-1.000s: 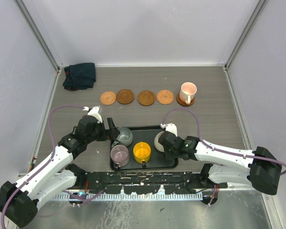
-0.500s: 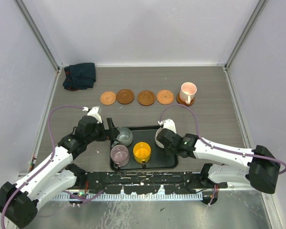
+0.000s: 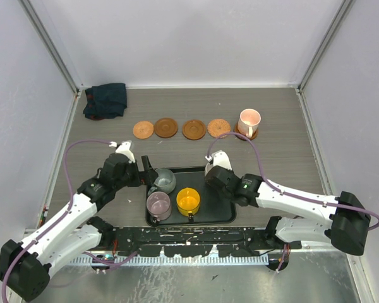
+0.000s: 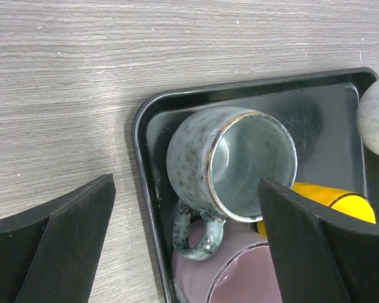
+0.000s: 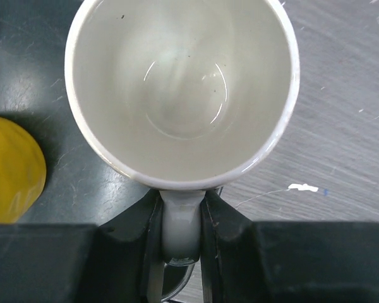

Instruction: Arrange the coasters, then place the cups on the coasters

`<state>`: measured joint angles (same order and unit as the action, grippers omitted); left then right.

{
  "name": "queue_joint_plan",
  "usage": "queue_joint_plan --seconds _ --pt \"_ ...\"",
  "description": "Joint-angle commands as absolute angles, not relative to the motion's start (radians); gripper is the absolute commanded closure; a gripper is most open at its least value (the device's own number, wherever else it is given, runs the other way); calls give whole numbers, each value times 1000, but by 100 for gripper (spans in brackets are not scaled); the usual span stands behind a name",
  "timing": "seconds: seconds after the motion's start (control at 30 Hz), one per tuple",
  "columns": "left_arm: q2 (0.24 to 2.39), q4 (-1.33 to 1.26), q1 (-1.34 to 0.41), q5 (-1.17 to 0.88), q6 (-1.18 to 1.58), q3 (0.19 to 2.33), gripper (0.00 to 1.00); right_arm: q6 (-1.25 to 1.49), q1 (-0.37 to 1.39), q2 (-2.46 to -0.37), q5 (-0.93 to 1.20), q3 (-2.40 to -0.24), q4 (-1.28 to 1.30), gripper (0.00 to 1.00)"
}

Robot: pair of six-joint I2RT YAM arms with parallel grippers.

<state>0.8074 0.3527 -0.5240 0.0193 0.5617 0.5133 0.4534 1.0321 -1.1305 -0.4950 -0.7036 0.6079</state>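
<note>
In the right wrist view my right gripper (image 5: 182,214) is shut on the handle of the cream white cup (image 5: 183,82), held over the rim of the black tray (image 5: 25,76). The tray (image 3: 221,214) also holds a grey-green cup (image 3: 165,180), a mauve cup (image 3: 158,204) and a yellow-orange cup (image 3: 187,201). My left gripper (image 4: 186,208) stands open, its fingers to the left of the grey-green cup (image 4: 196,158), not touching it. A pink cup (image 3: 249,120) sits on the rightmost coaster (image 3: 244,135). Several bare coasters (image 3: 193,129) lie in a row to its left.
A dark blue cloth (image 3: 105,100) lies bunched in the far left corner. Grey walls close in the wooden table (image 3: 284,158) on the left, far and right sides. The arms' bases and a cable rail run along the near edge.
My right gripper has carried the cream white cup from the right part of the tray toward its far edge and a little left. The left arm has stayed where it was.
</note>
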Motion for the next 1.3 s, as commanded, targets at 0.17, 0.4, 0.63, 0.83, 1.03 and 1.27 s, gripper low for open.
queue_joint_plan --seconds 0.17,0.4,0.63,0.83,1.03,1.27 --pt "854 252 -529 27 551 527 3 292 931 -1223 -639 -857 352 99" --pt "898 234 -528 60 531 563 2 175 706 -1339 -498 -930 145 99" --pt "944 210 -528 101 527 594 0 125 546 -1517 -371 -1049 23 99" --pt "963 204 -526 143 531 613 1 120 462 -1617 -308 -1102 -47 99" --pt "977 197 -520 162 532 620 1 106 430 -1678 -285 -1135 -85 99" --pt "992 201 -517 158 535 618 2 114 425 -1737 -260 -1174 -99 99"
